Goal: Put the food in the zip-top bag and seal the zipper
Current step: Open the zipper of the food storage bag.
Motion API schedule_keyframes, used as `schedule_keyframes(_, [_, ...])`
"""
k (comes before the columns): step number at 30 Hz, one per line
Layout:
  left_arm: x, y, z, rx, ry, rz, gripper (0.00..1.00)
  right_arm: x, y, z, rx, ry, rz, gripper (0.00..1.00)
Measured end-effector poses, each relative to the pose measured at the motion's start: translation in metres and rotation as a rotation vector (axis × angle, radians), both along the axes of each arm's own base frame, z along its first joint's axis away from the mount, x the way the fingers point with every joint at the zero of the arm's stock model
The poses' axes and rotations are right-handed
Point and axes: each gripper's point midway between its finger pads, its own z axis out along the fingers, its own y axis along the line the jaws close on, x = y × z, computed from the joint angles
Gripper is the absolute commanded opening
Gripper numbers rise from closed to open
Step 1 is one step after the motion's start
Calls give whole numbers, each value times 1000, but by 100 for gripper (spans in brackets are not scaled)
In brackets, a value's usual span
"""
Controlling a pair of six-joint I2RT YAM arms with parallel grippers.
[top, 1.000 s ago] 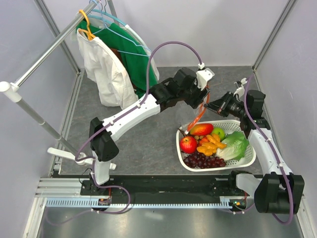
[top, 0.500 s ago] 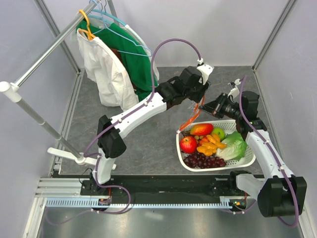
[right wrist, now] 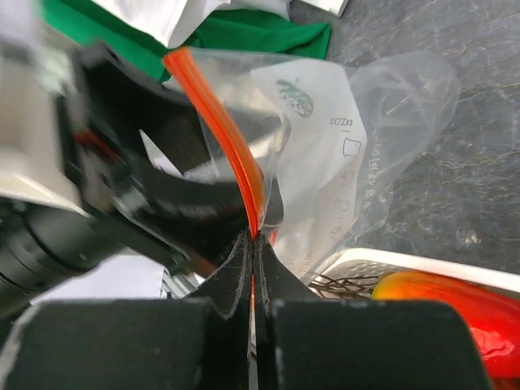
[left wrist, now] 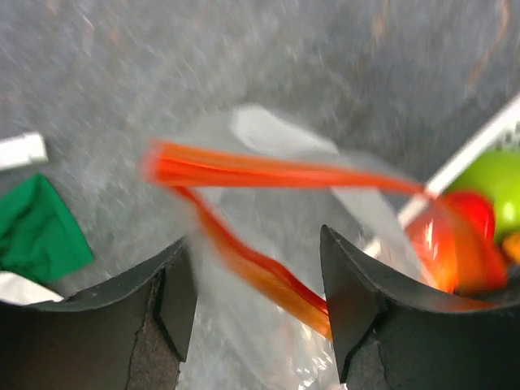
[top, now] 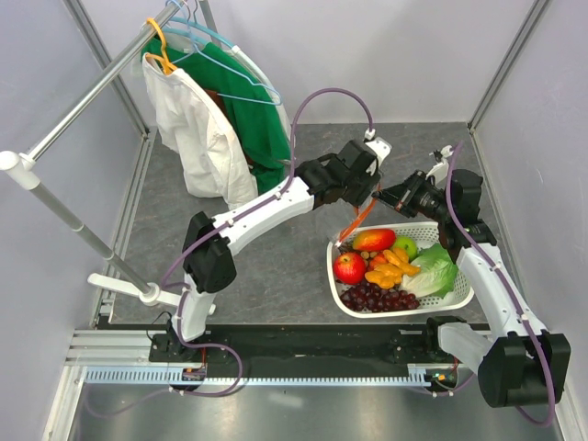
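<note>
Since the zip-top bag (right wrist: pixel 366 138) looks limp and slippery (nearly weightless), right tool (right wrist: pixel 253 244) pinches its stiffer zipper (right wrist: pixel 213 110); left tool (left wrist: pixel 256 268) stands open astride it.

Robot lab test cell, probably.
Walled by plain pale panels (top: pixel 413 55) on metal posts (top: pixel 504 64); slotted aluminium rail (top: pixel 257 375) along the grey table (top: pixel 276 257)'s near edge; garment rack (top: pixel 92 84) at left.
</note>
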Motion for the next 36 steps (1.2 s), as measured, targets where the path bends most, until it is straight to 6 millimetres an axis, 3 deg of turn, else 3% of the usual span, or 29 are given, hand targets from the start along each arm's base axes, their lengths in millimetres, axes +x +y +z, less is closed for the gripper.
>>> schedule_keyframes(6, [-30,18,-33,92,101,-42,65,3,-3,-2,-7,4,-26,0])
schedule_keyframes(9, [-40,26,-37,107,131,-52,56,3,-5,-4,-19,5,-39,0])
schedule_keyframes(14, [-54,27,-15,42,166,-98,7,4,-13,-15,-84,11,-65,0])
schedule_keyframes(16, [-57,28,2,-6,172,-122,2,3,-16,-21,-112,17,-69,0])
schedule_keyframes(21, [-56,37,37,-127,203,-181,2,6,-25,-35,-206,11,-79,0])
schedule_keyframes(26, [-45,52,47,-243,298,-239,2,11,-26,-43,-293,-18,-51,0])
schedule_keyframes(29, [-52,52,52,-330,382,-325,3,11,-22,-40,-296,-39,-16,0])
schedule_keyframes(33, [-71,38,71,-464,471,-456,24,7,-13,-40,-264,-36,41,0])
schedule_keyframes(34, [-74,34,75,-491,486,-481,36,6,-11,-40,-258,-30,51,0])
schedule_keyframes(36, [-80,27,84,-535,498,-521,46,4,-8,-39,-240,-19,67,0])
